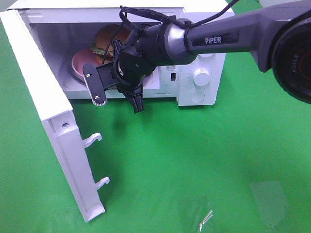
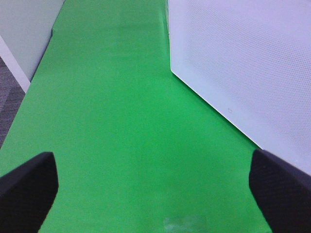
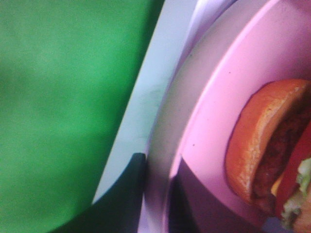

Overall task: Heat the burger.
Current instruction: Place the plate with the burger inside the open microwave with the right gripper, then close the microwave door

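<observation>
right arm stretched across to open microwave mouth, right gripper fingers straddling pink plate rim, clamped or not unclear, burger on plate inside, left gripper wide open

We see the burger, golden bun over lettuce and patty, seemingly upright on the pink plate inside the microwave.

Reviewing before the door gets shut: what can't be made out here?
- Exterior high: right gripper hides part of the burger and plate.
- Right wrist: blurred; frame edge cuts the burger; grip on plate rim unclear.
- Exterior high: dial markings too small.
- Left wrist: left gripper cut off, only fingertips show.
</observation>
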You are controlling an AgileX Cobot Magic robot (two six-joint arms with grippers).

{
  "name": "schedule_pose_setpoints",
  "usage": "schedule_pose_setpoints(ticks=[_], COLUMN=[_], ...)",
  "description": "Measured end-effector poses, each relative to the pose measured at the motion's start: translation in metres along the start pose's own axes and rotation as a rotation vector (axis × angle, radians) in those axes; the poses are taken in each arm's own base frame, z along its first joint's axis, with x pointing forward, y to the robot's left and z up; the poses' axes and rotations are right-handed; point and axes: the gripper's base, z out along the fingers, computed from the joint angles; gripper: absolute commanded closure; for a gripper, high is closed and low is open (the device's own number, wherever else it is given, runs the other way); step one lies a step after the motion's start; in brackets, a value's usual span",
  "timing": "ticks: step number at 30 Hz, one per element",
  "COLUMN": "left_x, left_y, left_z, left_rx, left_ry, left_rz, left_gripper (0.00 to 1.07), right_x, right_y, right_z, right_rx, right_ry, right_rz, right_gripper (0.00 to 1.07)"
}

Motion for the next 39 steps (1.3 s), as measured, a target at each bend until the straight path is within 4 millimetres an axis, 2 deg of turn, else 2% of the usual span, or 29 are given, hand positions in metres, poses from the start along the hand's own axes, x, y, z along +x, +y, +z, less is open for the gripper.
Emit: schedule_pose_setpoints(ticks=[1,2,3,5,7,19,24,26,27,32,39], left_x=[0.0,0.0,0.0,0.0,0.0,0.0,0.0,0.0,0.0,0.0,0.0], left_y=[0.0,0.0,0.0,0.0,0.0,0.0,0.0,0.0,0.0,0.0,0.0], left_z=[0.0,0.0,0.0,0.0,0.0,0.0,0.0,0.0,0.0,0.0,0.0], left_rx=[0.0,0.0,0.0,0.0,0.0,0.0,0.0,0.0,0.0,0.0,0.0], left_ry=[0.0,0.0,0.0,0.0,0.0,0.0,0.0,0.0,0.0,0.0,0.0], left_rz=[0.0,0.0,0.0,0.0,0.0,0.0,0.0,0.0,0.0,0.0,0.0], left_gripper=[0.07,0.07,0.07,0.07,0.07,0.07,0.07,0.07,0.07,0.07,0.07], right_x=[0.0,0.0,0.0,-0.001,-0.001,0.002,0.003,0.003,0.005,0.006,0.008], right_y=[0.0,-0.001,-0.001,-0.003,-0.003,0.0,-0.007,-0.006,-0.001,0.003,0.008], right_z=[0.0,0.0,0.0,0.0,0.0,-0.002,-0.013,-0.014,-0.016,-0.021,-0.043], right_rx=[0.0,0.008,0.008,0.025,0.022,-0.022,-0.001,-0.003,-0.022,-0.026,-0.004], right_ry=[0.0,-0.005,-0.005,-0.012,-0.009,0.025,0.018,0.017,0.019,0.01,-0.037], right_rz=[0.0,-0.004,-0.004,-0.014,-0.014,0.027,0.063,0.063,0.063,0.061,0.059], right_gripper=[0.89,0.83,0.83,0.7,0.66,0.59,0.47,0.45,0.4,0.37,0.31])
